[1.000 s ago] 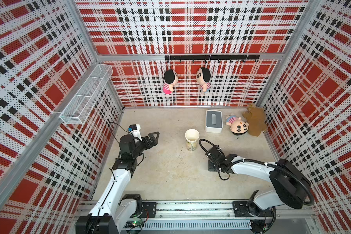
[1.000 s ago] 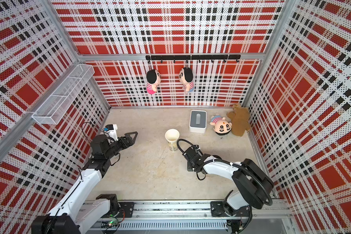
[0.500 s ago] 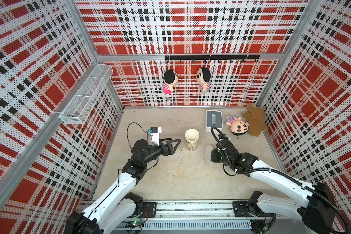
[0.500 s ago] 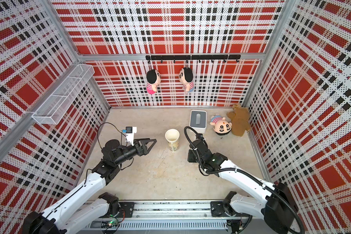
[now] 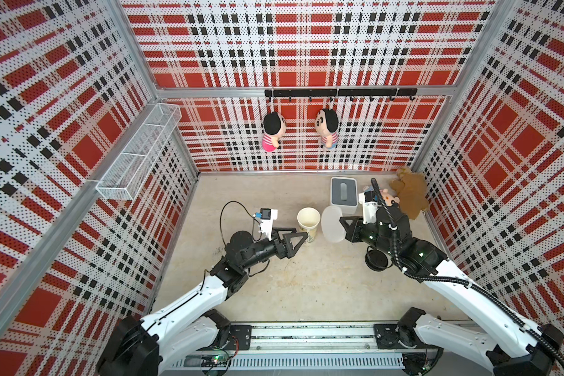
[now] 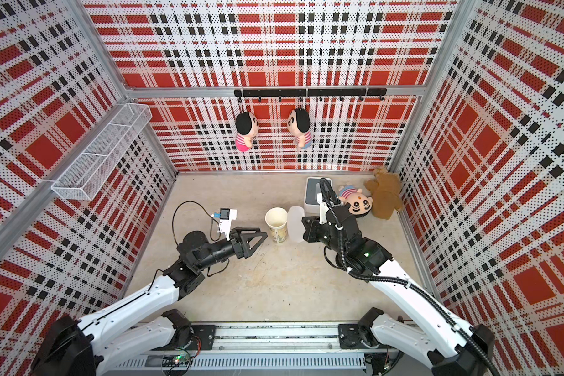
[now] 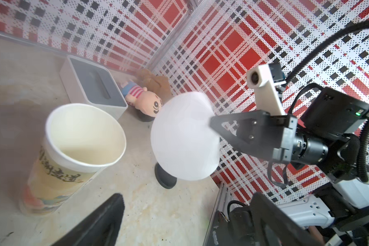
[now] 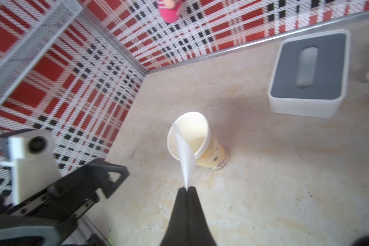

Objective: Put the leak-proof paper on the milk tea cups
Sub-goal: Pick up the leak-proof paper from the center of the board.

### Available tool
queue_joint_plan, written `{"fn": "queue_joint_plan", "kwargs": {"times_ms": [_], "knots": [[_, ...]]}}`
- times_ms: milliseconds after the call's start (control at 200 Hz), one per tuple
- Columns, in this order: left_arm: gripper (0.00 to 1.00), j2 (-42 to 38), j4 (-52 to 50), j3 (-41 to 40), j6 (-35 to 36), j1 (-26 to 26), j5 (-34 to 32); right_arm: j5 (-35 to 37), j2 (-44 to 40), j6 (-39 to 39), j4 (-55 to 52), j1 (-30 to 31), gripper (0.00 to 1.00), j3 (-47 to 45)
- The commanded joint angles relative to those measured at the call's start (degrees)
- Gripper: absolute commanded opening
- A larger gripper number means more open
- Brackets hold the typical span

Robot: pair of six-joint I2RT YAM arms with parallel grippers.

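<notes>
Leak-proof paper [image 5: 332,224] hung at 3 o'clock of upright cup [image 5: 308,221], near rim, not yet over it. Pinched in right tool [image 8: 187,188]. Left tool [image 5: 298,240] spread wide at 9 o'clock. Placement still pending.

The right pincer [image 8: 187,188] sits at six o'clock in the right wrist view, its two black fingers [image 8: 197,213] pressed together on the edge of the leak-proof paper [image 8: 184,157]. The thin white sheet rises edge-on toward twelve o'clock, and its far end overlaps the near rim of the milk tea cup [image 8: 192,136]; whether it touches the rim cannot be told. The cup stands upright on the beige surface [image 8: 264,181], open and cream-white inside. At eight o'clock the left pincer [image 8: 107,181] shows blurred, with its white camera mount [image 8: 30,161]. At two o'clock rests a white box [image 8: 309,70] with a grey slotted top. A wire basket [image 8: 26,49] hangs on the plaid wall at ten o'clock.
</notes>
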Motion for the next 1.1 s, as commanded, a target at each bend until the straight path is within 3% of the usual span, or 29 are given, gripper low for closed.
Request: {"fn": "queue_joint_plan", "kwargs": {"times_ms": [0, 296, 541, 701, 927, 1032, 1097], "knots": [[0.92, 2.99, 8.06, 2.34, -2.67, -0.66, 2.44, -6.98, -1.49, -0.02, 7.39, -0.25, 0.0, -0.26], [0.79, 11.35, 19.79, 5.17, -8.45, -0.41, 8.62, -12.5, -1.39, 1.33, 14.91, -0.25, 0.0, -2.49], [0.44, 12.8, 25.41, 3.9, -11.89, 1.13, 10.95, -11.66, -0.87, 0.9, 15.78, -0.51, 0.0, -3.11], [0.31, 12.17, 25.59, 2.66, -12.53, 2.89, 11.34, -11.84, 0.43, 0.55, 16.07, -0.78, 0.0, -2.95], [0.0, 12.27, 25.18, 2.43, -12.61, 4.56, 12.23, -11.6, 1.92, 0.23, 16.19, -0.93, 0.0, -3.08], [0.0, 13.42, 23.62, 3.15, -11.96, 5.22, 12.15, -10.26, 2.11, -0.11, 15.48, -1.12, 0.0, -3.19], [0.0, 14.48, 21.72, 4.41, -10.94, 5.43, 11.91, -8.54, 2.21, -0.49, 14.16, -1.22, 0.15, -3.07]]}}
